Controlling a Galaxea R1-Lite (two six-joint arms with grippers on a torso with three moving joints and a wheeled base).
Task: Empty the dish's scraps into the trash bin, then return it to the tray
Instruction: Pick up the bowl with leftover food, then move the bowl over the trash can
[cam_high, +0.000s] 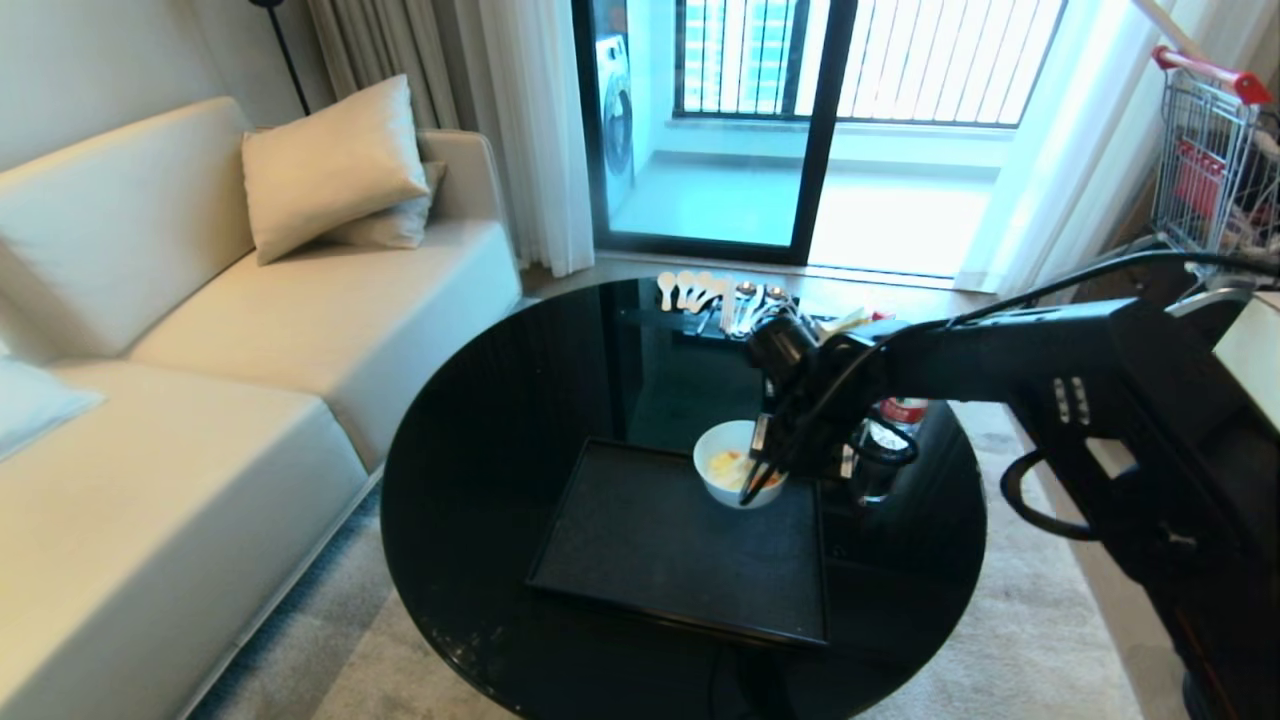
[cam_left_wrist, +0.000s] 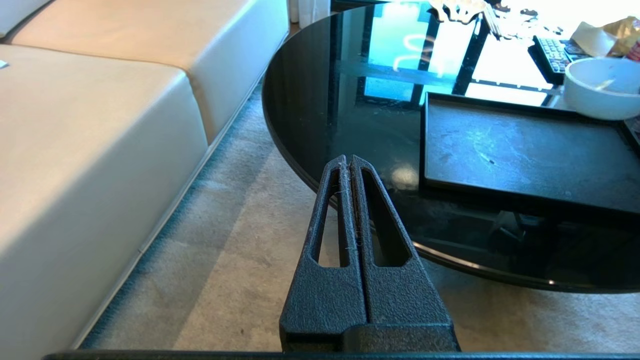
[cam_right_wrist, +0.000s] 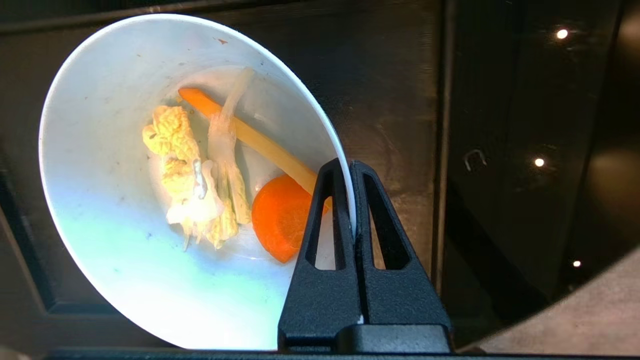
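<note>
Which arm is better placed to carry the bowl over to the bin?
The right. Its gripper is shut on the rim of the dish, scraps inside. The left gripper hangs shut off the table's edge, holding nothing.

Black right arm (cam_high: 1000, 370), looped black cable; textured black slotted fingers (cam_right_wrist: 320, 235)

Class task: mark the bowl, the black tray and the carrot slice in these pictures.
bowl (cam_high: 722, 450): head view, inner left wall.
black tray (cam_high: 660, 545): head view, bare floor of the tray.
carrot slice (cam_right_wrist: 280, 217): right wrist view, middle of its orange face.
</note>
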